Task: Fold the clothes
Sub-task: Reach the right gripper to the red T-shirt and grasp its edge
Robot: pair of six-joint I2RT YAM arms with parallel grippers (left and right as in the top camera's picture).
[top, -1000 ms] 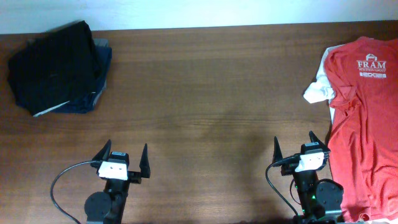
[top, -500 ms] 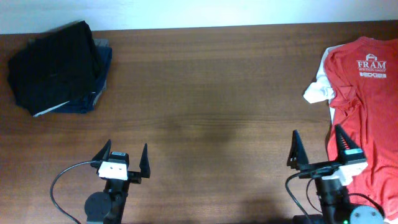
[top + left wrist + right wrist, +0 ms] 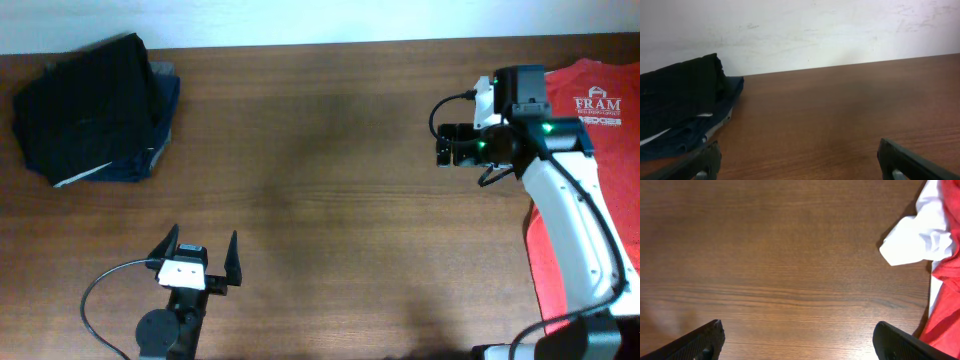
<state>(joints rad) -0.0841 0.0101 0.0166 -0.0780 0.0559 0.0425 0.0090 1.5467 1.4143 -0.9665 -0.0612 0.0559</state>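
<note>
Beside right tool (image 3: pixel 797 330) (seemingly apart): T-shirt (image 3: pixel 946 315)

Lighting is even and diffuse in all views; shadows are faint. The table (image 3: pixel 320 150) shows a mild sheen at centre frame. The dark garments (image 3: pixel 90 105), upper left, lose detail. The left wrist view is soft, and the left claw (image 3: pixel 797 167) has its fingers (image 3: pixel 912 162) out of focus at the lower corners. The white cloth (image 3: pixel 917 237), upper right, is nearly overexposed.
</note>
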